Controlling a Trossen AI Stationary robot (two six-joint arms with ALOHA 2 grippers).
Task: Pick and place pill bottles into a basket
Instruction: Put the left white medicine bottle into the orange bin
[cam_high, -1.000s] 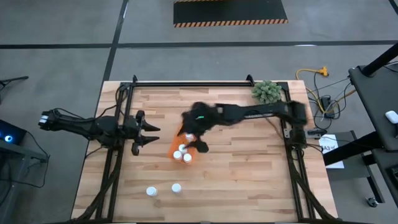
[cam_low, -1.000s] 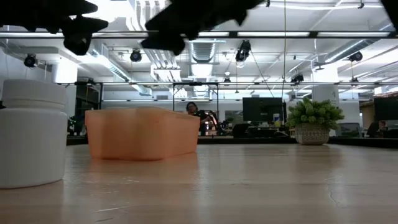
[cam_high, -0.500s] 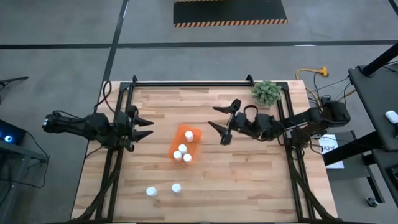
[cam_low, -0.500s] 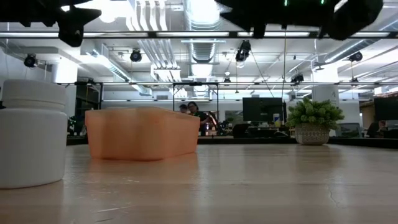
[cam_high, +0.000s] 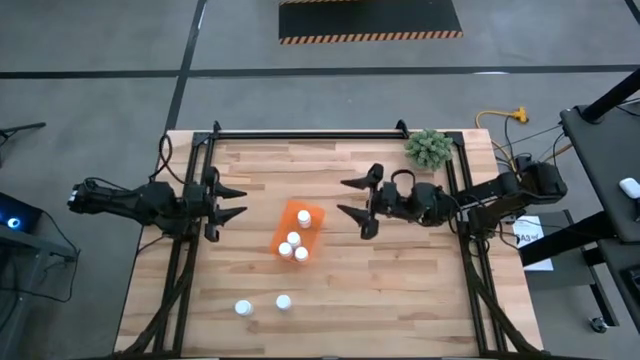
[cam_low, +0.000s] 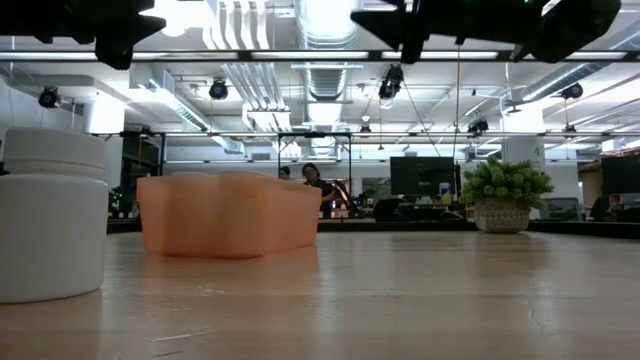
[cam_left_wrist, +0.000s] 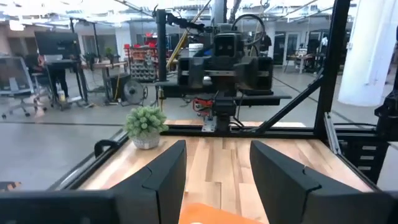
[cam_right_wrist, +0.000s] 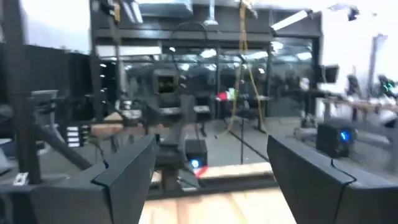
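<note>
The orange basket (cam_high: 312, 226) sits mid-table with several white-capped pill bottles (cam_high: 293, 239) standing in it. Two more bottles (cam_high: 242, 307) (cam_high: 283, 301) stand on the wood near the front edge; one of them looms at the left of the low view (cam_low: 55, 215), with the basket (cam_low: 230, 215) behind it. My left gripper (cam_high: 240, 201) hovers open and level, to the left of the basket. My right gripper (cam_high: 346, 196) hovers open and level to the basket's right. Both are empty and point toward the basket. The left wrist view shows the basket's rim (cam_left_wrist: 214, 214) between the fingers.
A green fuzzy plant (cam_high: 428, 148) in a pot stands at the far right corner. Black frame rails (cam_high: 300, 133) run along the table's far, left and right sides. Bare wood lies between the basket and the two loose bottles and over the near right part.
My right gripper has drawn back from above the basket toward the table's right edge and tipped from pointing down to about level, staying open. One more bottle now shows in the basket's far end where it stood. My left gripper has rolled a little in place.
</note>
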